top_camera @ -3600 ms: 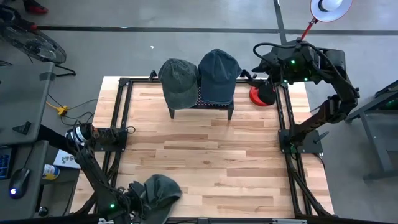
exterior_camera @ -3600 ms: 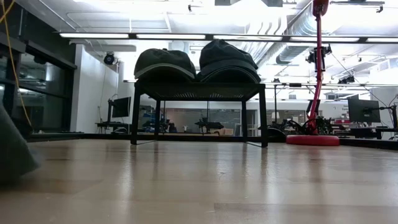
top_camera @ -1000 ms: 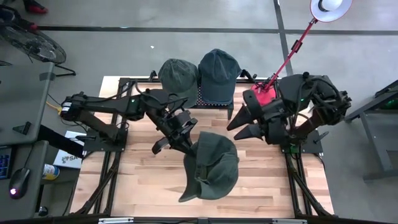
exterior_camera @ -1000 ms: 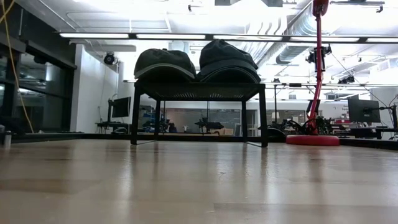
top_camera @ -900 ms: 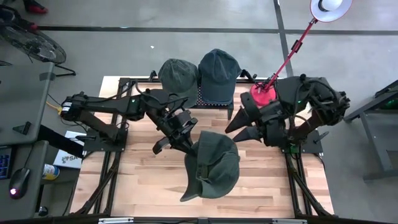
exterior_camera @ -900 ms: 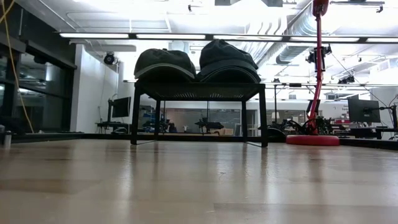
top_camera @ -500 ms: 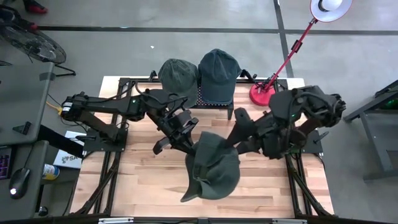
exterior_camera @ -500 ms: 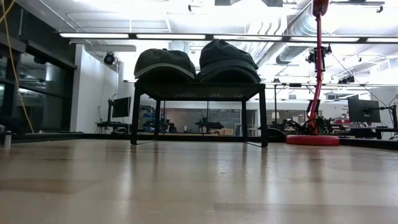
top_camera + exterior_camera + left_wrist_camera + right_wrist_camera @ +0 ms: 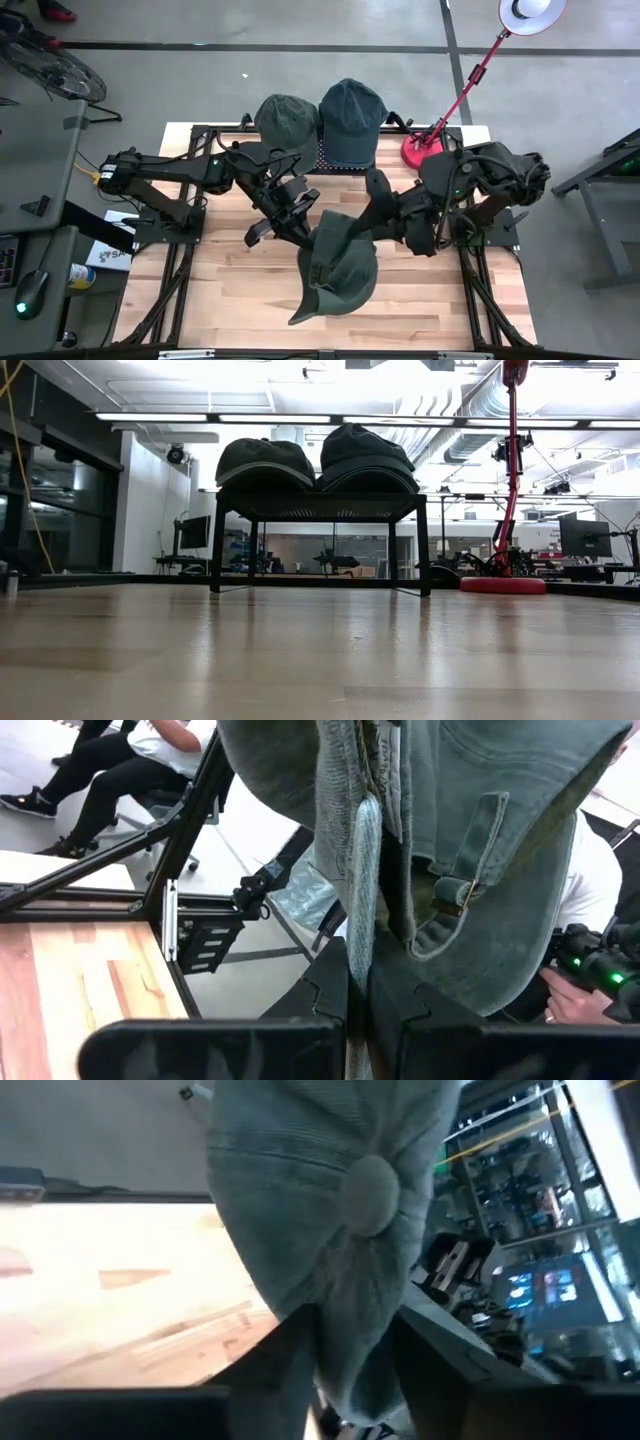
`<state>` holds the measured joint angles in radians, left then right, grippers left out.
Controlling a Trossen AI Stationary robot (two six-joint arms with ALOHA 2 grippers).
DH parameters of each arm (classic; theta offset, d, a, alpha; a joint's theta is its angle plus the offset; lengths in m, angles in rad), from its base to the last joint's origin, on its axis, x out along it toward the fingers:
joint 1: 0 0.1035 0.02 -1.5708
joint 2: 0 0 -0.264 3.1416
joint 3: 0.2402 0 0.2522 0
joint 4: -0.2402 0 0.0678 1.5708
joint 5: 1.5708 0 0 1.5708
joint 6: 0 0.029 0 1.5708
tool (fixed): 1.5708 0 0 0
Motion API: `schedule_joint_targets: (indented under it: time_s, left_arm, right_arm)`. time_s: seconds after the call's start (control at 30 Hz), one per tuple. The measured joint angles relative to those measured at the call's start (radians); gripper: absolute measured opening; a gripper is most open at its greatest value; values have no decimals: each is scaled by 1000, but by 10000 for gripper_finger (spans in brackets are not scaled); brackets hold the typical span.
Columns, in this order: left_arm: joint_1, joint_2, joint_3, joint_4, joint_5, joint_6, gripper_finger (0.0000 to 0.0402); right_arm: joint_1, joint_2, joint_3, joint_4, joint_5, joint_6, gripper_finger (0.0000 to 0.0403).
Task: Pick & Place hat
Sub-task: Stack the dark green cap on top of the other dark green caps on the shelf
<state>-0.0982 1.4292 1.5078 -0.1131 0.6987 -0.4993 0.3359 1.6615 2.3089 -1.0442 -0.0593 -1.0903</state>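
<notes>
Two caps (image 9: pixel 320 125) sit on the rack (image 9: pixel 320 510); the third cap (image 9: pixel 340 265) hangs mid-air, the left pincer (image 9: pixel 305 228) clenched on it, the right pincer (image 9: pixel 370 232) pinching its crown (placing remains).

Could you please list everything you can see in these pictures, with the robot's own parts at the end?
held hat: one, grey-green, lifted above the middle of the table between the two grippers.
hats on rack: two, one grey-green and one dark blue, side by side at the table's far edge.
rack: one, black, four-legged, under those two hats.
table: one, light wood planks with a black frame.
lamp: one, red base and stem with a white head, at the far right corner.
person: one seated beyond the table; another's hand shows in the left wrist view.
left gripper: shut on the held hat's edge.
right gripper: pinching the held hat's crown.
</notes>
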Motion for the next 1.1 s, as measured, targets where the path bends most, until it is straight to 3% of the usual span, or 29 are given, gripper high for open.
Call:
schedule_joint_targets:
  time_s: [0.27,0.4,0.7,0.97,1.1]
  left_arm:
    - [0,0,0,-1,-6,-7,5]
    - [0,0,0,-1,-46,-10,20]
    - [0,0,0,-50,-219,-6,83]
    - [0,-17,0,-82,-377,-4,126]
    - [0,-50,-1,-121,-525,13,127]
  right_arm:
    - [1,0,0,-77,0,106,8]
    - [2,0,0,-85,23,219,6]
    - [53,0,0,-105,102,289,2]
    - [97,0,0,-203,287,444,1]
    - [119,0,0,-281,376,567,1]
